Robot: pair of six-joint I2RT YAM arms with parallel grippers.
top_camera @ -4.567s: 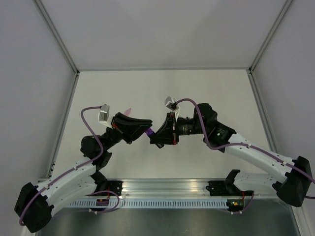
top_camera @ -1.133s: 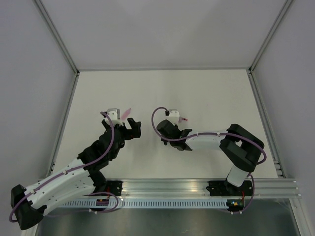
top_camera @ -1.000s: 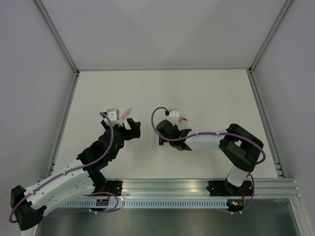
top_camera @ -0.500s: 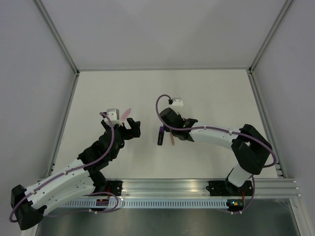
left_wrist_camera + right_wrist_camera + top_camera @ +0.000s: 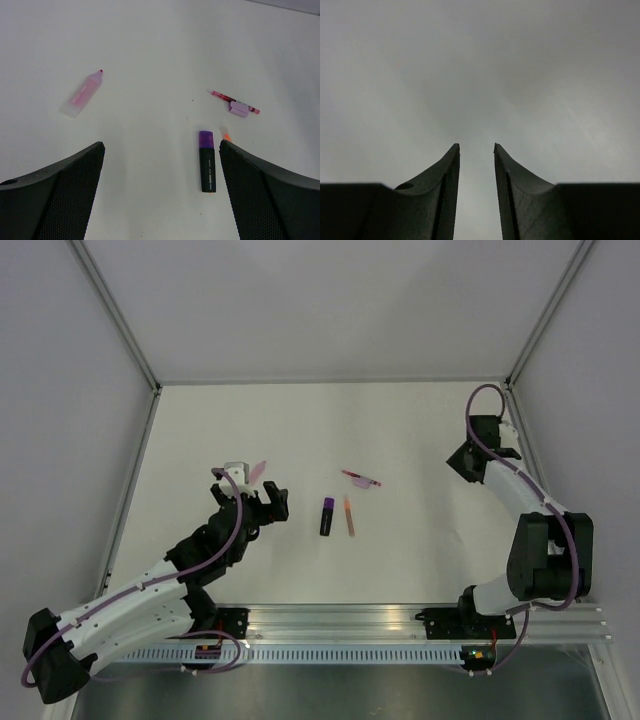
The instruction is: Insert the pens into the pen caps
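Note:
A black pen with a purple end (image 5: 327, 516) (image 5: 207, 161) lies on the white table, between my open left fingers in the left wrist view. Beside it lies a thin orange pen (image 5: 348, 515), only its tip (image 5: 226, 133) showing past my finger. A thin red-pink pen (image 5: 361, 478) (image 5: 234, 102) with a pale lilac piece (image 5: 239, 108) on it lies farther back. A pale pink pen (image 5: 258, 469) (image 5: 82, 94) lies at the left. My left gripper (image 5: 268, 502) (image 5: 161, 145) hovers wide open and empty. My right gripper (image 5: 468, 458) (image 5: 476, 146) is low at the far right, its jaws parted and empty.
Grey walls with metal frame posts (image 5: 530, 340) enclose the table on three sides. The right wrist view shows only my fingers over the blank table top (image 5: 480, 60). The metal rail (image 5: 340, 625) with both arm bases runs along the near edge.
The right arm has swung from the table's middle to the far right, its jaws widening. The black pen and orange pen now lie uncovered where it was. The left arm moved down and sideways.

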